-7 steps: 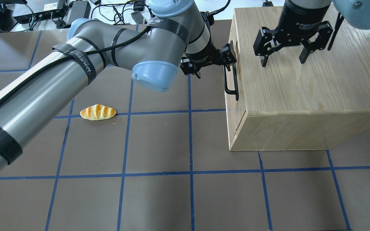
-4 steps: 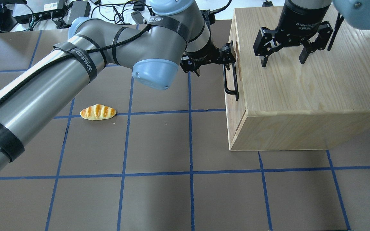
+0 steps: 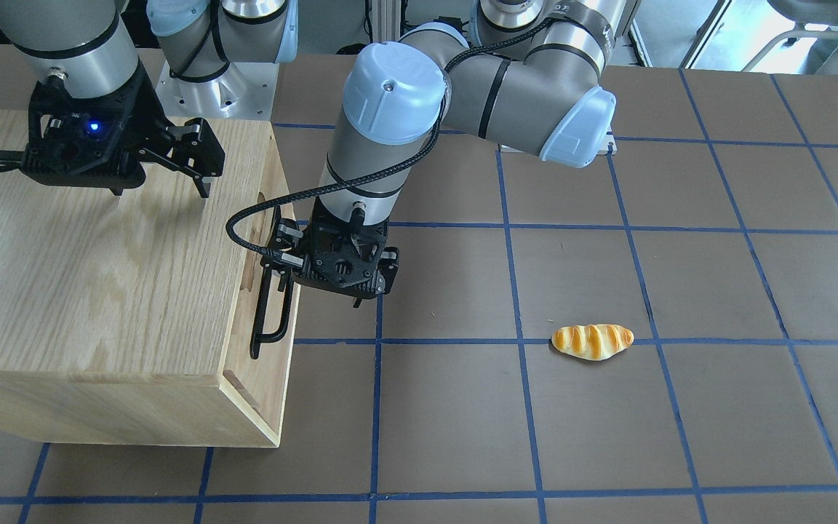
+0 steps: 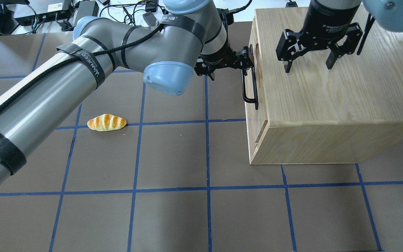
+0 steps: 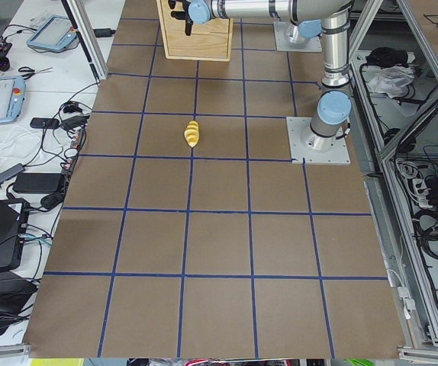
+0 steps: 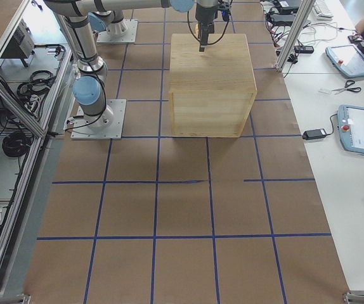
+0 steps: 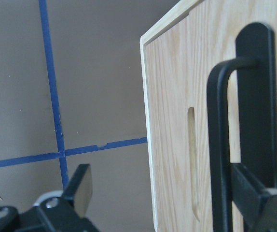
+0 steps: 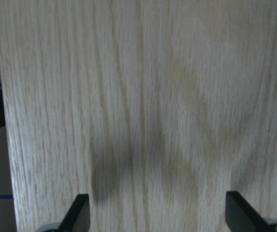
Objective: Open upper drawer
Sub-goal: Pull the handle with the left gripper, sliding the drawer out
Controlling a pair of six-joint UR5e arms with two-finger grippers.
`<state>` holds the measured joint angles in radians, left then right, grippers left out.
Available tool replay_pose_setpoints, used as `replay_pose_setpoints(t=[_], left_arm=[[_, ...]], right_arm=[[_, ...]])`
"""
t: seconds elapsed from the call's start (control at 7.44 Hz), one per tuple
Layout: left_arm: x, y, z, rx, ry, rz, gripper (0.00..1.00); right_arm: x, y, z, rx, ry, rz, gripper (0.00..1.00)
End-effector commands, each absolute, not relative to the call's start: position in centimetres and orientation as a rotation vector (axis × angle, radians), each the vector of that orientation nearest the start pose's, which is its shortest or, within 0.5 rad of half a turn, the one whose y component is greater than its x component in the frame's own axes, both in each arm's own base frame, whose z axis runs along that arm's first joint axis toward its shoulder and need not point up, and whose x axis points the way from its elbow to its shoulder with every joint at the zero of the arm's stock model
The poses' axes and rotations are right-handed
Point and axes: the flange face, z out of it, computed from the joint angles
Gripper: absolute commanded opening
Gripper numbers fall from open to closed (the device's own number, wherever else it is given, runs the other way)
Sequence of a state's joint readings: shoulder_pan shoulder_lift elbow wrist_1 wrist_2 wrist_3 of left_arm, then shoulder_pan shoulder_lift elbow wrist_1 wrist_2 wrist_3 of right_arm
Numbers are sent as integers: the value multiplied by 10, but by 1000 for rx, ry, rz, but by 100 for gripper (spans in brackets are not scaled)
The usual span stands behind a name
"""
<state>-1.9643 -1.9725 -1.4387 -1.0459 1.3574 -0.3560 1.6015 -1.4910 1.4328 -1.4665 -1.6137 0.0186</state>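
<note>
Left claw [image 7: 163, 186] is wide open, straddling the long black metal bar handle [image 7: 219, 145] of the light-wood upper drawer [image 7: 170, 96]; bar runs crosswise to the gap, off toward the drawer side.

We are stretching our left arm [image 4: 65, 87] out long and low across our front, bending it at the elbow and turning the wrist sideways. We are holding the left gripper [image 4: 227, 68] nearly vertical, with its jaws spread wide and its fingers [image 7: 80, 186] pointing steeply down. We are hanging our right arm [image 4: 331, 14] steeply down from above with the wrist close to vertical, and we are aiming the right gripper [image 4: 308, 66] downward, its two fingertips [image 8: 78, 215] parted wide and level with each other.
</note>
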Motion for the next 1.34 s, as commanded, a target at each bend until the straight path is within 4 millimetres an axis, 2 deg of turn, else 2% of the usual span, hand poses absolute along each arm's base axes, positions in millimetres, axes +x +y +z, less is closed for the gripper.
replay_pose_setpoints(t=[0.0,0.54,1.21], left_arm=[[-394,-555,387,155,3397,-301,100],[-387,-553,392,178,3369,-285,100],[-364,-562,391,222,3314,-264,100]], right_arm=[[145,-516,505,-19,3185,72,100],[145,-516,505,-21,3185,72,100],[145,-516,505,-19,3185,72,100]])
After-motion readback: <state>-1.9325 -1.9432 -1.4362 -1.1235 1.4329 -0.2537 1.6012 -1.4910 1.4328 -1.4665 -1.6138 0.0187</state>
